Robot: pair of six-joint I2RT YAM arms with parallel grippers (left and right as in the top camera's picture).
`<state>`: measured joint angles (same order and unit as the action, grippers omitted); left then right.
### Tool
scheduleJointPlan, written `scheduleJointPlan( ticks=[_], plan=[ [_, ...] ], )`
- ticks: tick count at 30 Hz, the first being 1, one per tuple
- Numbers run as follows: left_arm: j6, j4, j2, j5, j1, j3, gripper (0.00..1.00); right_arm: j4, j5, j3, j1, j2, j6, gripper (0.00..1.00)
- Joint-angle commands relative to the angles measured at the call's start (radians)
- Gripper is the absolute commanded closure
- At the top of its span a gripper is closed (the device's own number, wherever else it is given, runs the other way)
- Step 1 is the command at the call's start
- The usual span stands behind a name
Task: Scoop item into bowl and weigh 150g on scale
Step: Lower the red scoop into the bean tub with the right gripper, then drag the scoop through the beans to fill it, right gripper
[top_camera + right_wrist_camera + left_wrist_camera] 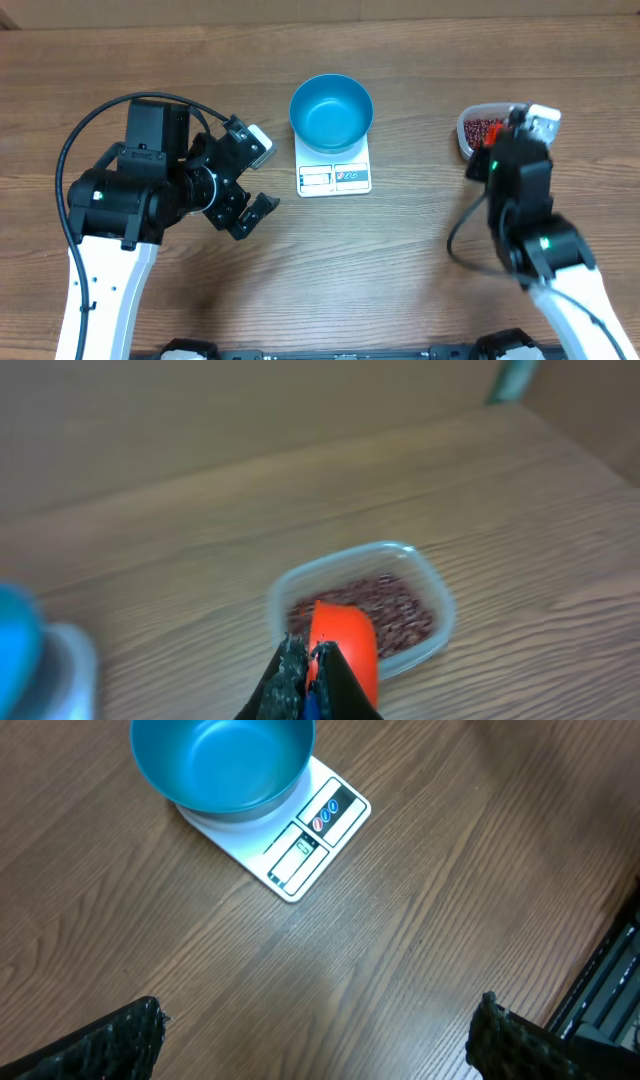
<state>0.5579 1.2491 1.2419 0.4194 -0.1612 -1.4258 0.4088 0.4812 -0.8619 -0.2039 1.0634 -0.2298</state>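
Scoop [345, 648] clamped in right gripper [308, 665] above beans [400, 610], left gripper [320, 1035] spread wide, holding nothing, near scale [300, 850].

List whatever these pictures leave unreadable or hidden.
Scale display: digits too small in the overhead and left wrist views.
Orange scoop contents: right wrist view blurred; overhead, the right arm mostly covers it.
Bowl: far rim cut off by the left wrist view's top edge.
Tub: partly under the right arm overhead.

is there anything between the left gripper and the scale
No, just bare wooden table between the open left gripper and the scale holding the blue bowl; the left wrist view shows it best.
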Motion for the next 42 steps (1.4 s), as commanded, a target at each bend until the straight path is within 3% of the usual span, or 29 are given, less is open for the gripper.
scheduleJointPlan(
  ticks=[1,6,10,24,28,32,37,42],
  plan=[
    [0.022,0.0,0.0,0.015,0.004,-0.014,0.0,-0.087,-0.08,-0.009,0.087,0.117,0.079,0.96],
    [0.022,0.0,0.0,0.015,0.004,-0.014,0.0,-0.247,-0.089,-0.01,0.15,0.277,0.087,0.96],
    [0.022,0.0,0.0,0.015,0.004,-0.014,0.0,-0.272,-0.157,-0.01,0.161,0.338,0.108,0.96],
    [0.022,0.0,0.0,0.015,0.004,-0.014,0.0,-0.043,-0.24,-0.01,0.16,0.351,0.1,0.96],
    [0.023,0.0,0.0,0.015,0.004,-0.014,0.0,-0.031,-0.24,-0.01,0.16,0.351,0.1,0.85],
    [0.022,0.0,0.0,0.015,0.004,-0.014,0.0,-0.03,-0.24,-0.01,0.16,0.352,0.1,0.81],
    [0.022,0.0,0.0,0.015,0.004,-0.014,0.0,-0.031,-0.24,-0.01,0.16,0.352,0.1,0.83],
    [0.022,0.0,0.0,0.015,0.004,-0.014,0.0,-0.028,-0.24,-0.01,0.16,0.352,0.1,0.95]
  ],
)
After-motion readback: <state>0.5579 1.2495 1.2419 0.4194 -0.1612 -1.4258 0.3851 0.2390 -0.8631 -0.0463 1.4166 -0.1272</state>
